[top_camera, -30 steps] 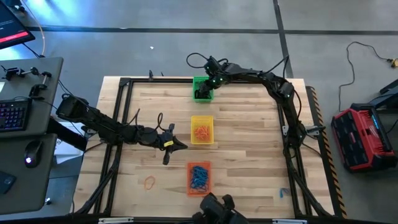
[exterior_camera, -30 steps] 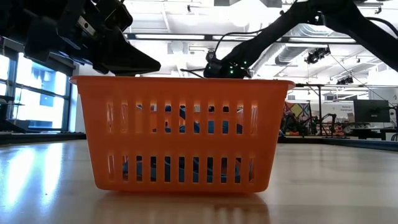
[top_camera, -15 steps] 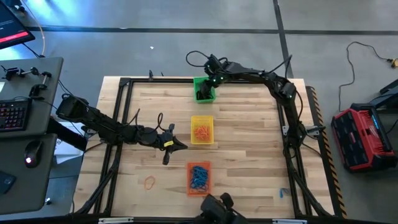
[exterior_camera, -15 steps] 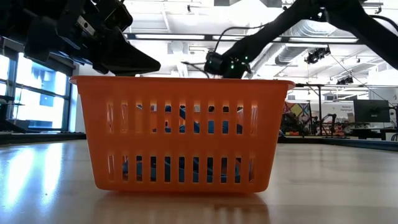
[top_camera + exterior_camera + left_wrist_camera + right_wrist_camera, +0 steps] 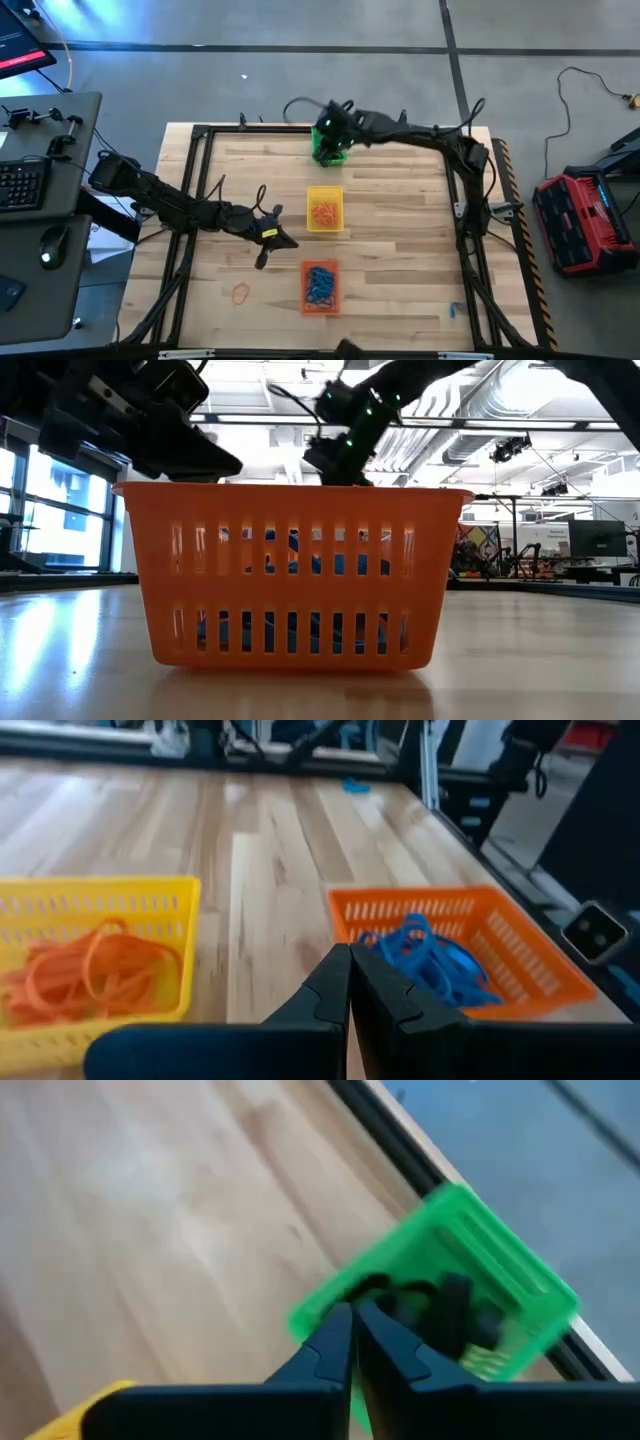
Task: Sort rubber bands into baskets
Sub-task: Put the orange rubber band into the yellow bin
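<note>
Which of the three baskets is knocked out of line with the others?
The green basket, at the table's far edge under the right gripper: it sits skewed and appears tipped, while the yellow basket and orange basket lie square.

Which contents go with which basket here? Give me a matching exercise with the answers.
Column 1:
1. green basket
2. yellow basket
3. orange basket
4. bare table by the left arm

Column 2:
A. blue rubber bands
B. one loose orange band
C. black rubber bands
D. orange rubber bands

Pairs: 1-C, 2-D, 3-A, 4-B
</note>
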